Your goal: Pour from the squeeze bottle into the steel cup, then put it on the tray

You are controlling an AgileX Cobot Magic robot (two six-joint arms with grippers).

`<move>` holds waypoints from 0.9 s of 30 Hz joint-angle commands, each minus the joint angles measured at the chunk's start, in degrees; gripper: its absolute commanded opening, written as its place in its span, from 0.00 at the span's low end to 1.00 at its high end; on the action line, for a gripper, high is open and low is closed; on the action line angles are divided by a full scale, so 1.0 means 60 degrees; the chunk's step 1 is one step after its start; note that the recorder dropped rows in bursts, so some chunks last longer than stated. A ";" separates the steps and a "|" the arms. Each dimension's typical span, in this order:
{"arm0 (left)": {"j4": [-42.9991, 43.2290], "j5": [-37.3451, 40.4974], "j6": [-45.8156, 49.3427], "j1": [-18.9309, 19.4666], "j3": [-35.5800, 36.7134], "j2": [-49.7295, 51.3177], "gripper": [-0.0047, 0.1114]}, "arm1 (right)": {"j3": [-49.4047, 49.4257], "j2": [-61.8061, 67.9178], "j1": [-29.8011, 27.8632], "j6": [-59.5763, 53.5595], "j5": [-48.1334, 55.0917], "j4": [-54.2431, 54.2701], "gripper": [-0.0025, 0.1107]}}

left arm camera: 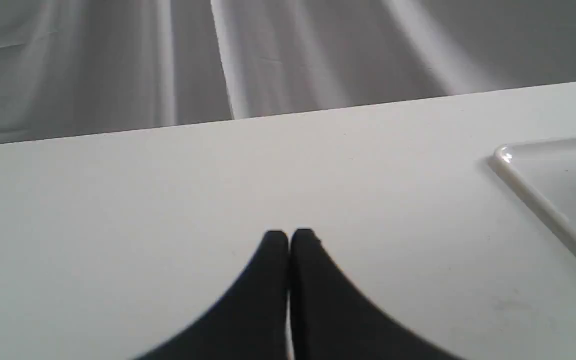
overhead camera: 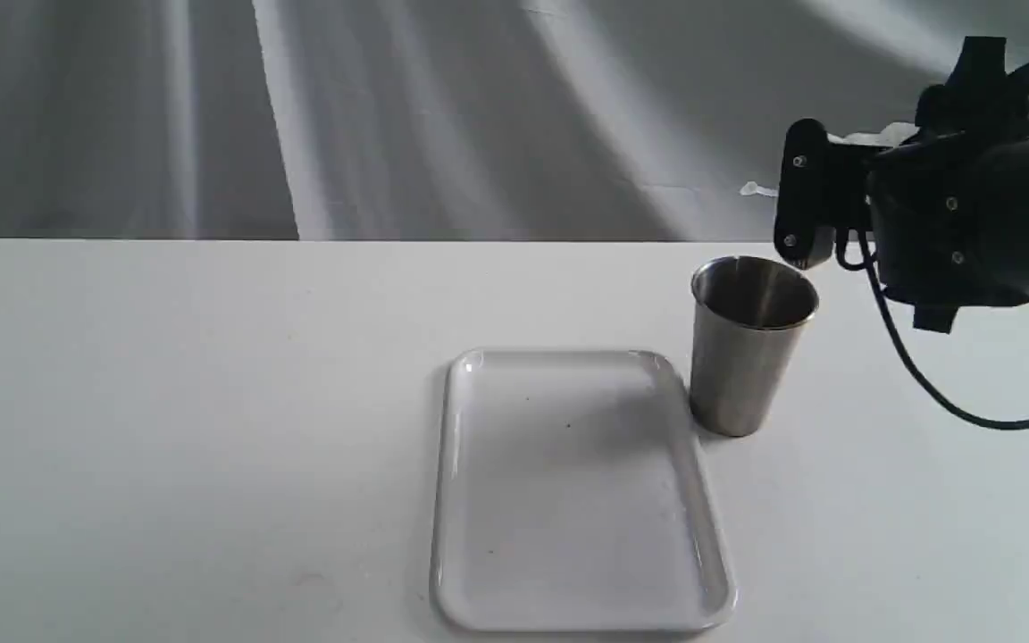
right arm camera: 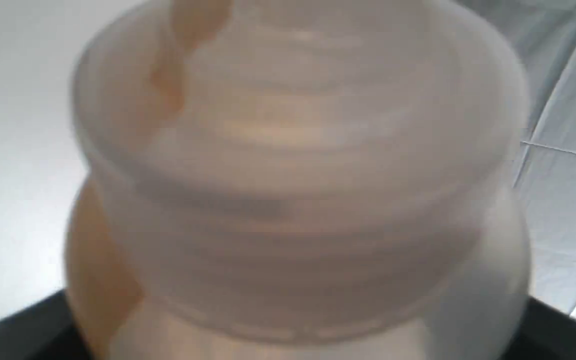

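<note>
Pinching the bottle (right arm camera: 298,175) sideways in the right gripper (overhead camera: 807,192), nozzle above the cup (overhead camera: 751,357) standing just beside the tray's (overhead camera: 568,500) far corner, with the left gripper (left arm camera: 289,234) pressed together over the table (left arm camera: 118,200).

Tray (overhead camera: 445,482): white, rounded corners, flat on white table (overhead camera: 166,402). Cup (overhead camera: 742,375): steel, upright, just beside tray's far right corner. Right gripper (overhead camera: 814,192): black, raised above and to the right of cup. Bottle (overhead camera: 876,136): whitish, mostly hidden behind gripper, pale tip poking out leftward above cup. Cable (overhead camera: 916,371): black, sagging from arm (overhead camera: 988,223). Backdrop (overhead camera: 389,107): grey draped cloth.
</note>
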 commanded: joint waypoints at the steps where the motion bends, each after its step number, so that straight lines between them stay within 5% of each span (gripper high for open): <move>1: -0.0006 -0.0066 -0.0013 -0.0055 0.0042 -0.0024 0.04 | -0.0001 -0.0184 0.0012 -0.0581 0.0220 -0.0515 0.05; 27: -0.0006 -0.0066 -0.0032 -0.0055 0.0042 -0.0024 0.04 | -0.0050 -0.0269 0.0012 -0.2163 0.0255 -0.1360 0.05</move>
